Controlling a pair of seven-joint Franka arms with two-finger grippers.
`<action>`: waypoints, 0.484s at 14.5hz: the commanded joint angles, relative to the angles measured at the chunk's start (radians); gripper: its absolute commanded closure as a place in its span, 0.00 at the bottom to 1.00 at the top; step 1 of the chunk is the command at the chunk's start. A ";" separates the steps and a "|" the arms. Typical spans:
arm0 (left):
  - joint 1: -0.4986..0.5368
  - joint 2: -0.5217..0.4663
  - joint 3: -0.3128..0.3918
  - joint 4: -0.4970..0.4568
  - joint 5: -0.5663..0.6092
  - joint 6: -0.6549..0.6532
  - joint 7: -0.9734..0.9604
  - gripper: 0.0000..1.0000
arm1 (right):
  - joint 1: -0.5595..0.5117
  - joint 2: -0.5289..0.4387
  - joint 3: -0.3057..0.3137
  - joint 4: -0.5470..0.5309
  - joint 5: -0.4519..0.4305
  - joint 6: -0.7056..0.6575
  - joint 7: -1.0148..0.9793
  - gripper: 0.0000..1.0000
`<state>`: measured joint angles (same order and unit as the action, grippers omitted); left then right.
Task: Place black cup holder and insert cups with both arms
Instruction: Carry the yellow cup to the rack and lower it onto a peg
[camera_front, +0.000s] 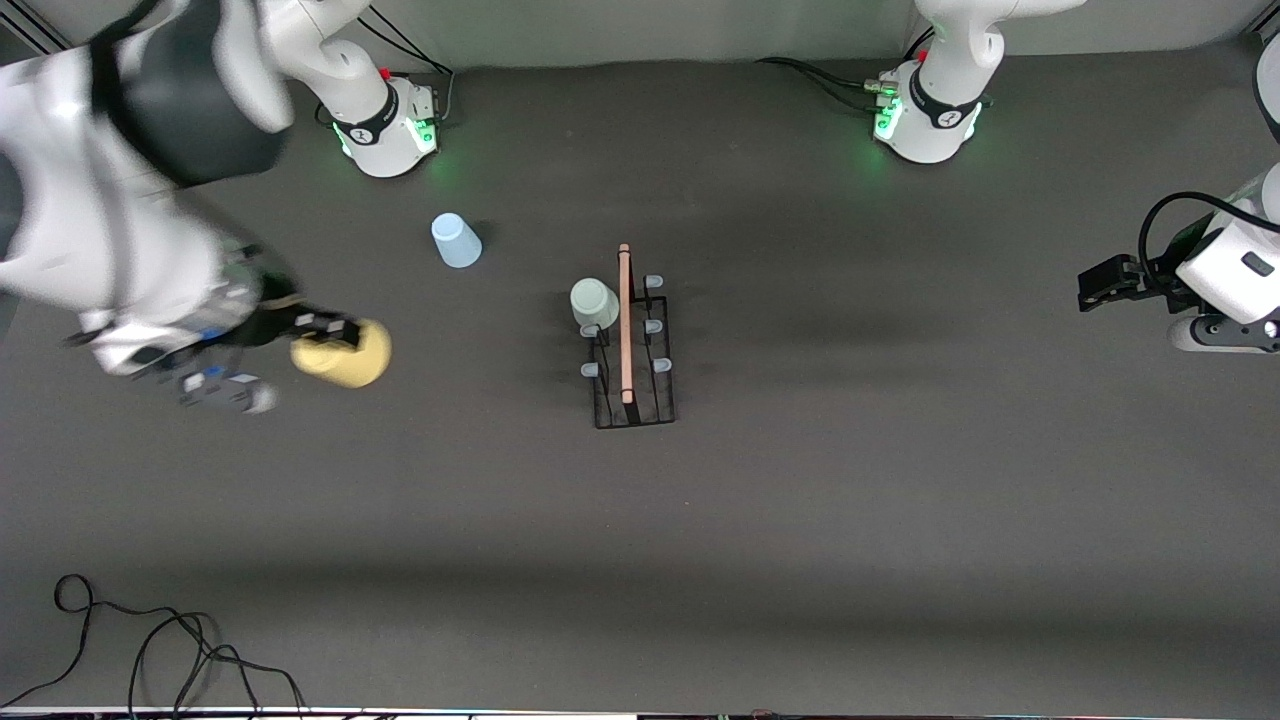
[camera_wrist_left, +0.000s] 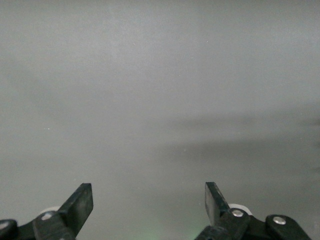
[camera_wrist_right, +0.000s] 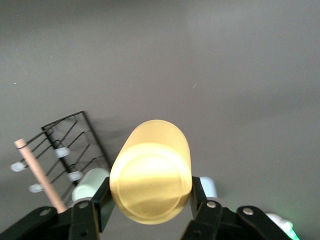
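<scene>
The black cup holder stands at the table's middle, its wooden rod handle on top; it also shows in the right wrist view. The mint green cup sits upside down on one of its pegs and shows in the right wrist view. The pale blue cup stands upside down on the table, nearer the right arm's base. My right gripper is shut on the yellow cup, held upside down above the table. My left gripper is open and empty, waiting at the left arm's end.
A black cable lies looped on the table at the edge nearest the front camera, toward the right arm's end. The two arm bases stand along the edge farthest from the front camera.
</scene>
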<state>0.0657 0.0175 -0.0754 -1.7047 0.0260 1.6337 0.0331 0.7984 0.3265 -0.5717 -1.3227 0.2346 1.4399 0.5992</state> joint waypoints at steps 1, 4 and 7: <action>0.003 -0.002 -0.003 0.003 0.012 -0.003 0.014 0.00 | 0.149 0.006 0.001 -0.026 0.000 0.058 0.389 1.00; 0.003 -0.002 -0.003 0.003 0.012 -0.002 0.014 0.00 | 0.258 0.072 0.001 -0.013 0.068 0.140 0.698 1.00; 0.003 -0.002 -0.003 0.003 0.011 -0.002 0.014 0.00 | 0.331 0.140 0.001 -0.015 0.058 0.256 0.823 1.00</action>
<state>0.0658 0.0175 -0.0753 -1.7046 0.0260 1.6338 0.0331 1.1115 0.4204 -0.5565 -1.3456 0.2770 1.6395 1.3508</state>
